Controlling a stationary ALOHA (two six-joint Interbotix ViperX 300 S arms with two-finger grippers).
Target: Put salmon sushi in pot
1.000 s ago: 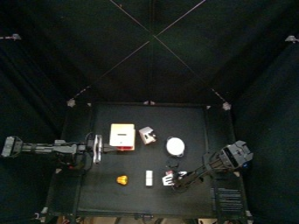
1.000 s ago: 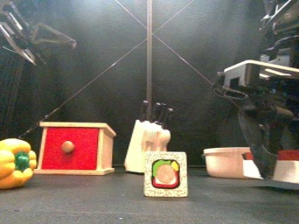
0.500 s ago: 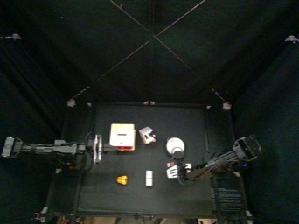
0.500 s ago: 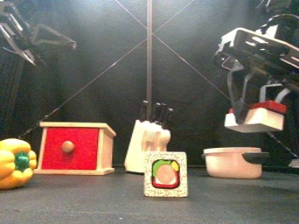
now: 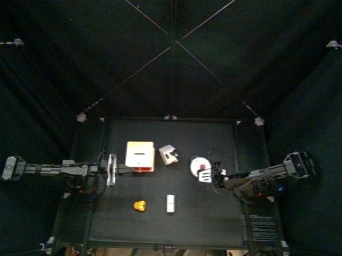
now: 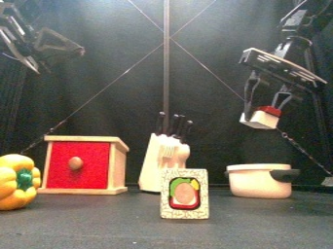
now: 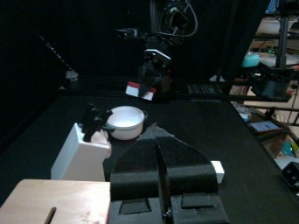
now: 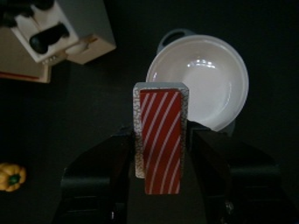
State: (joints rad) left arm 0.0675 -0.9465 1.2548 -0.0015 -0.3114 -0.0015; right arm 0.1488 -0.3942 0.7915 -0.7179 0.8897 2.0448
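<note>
Right fingers (image 8: 162, 171) clamped on salmon sushi (image 8: 163, 136) sides, above pot (image 8: 211, 79) near counter's right edge; likely light, rigid, slippery. Left fingers (image 7: 163, 175) together.

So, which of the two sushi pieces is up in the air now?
The salmon sushi with the red striped top, held in the right hand above the pot. The cream-rimmed one stands on the table.

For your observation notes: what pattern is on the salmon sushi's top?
Red with thin pale diagonal stripes on the salmon sushi; the right wrist view shows it best.

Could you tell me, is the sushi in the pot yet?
Not yet. The sushi is clamped in the right gripper, held in the air above the pot, whose bowl looks empty.
</note>
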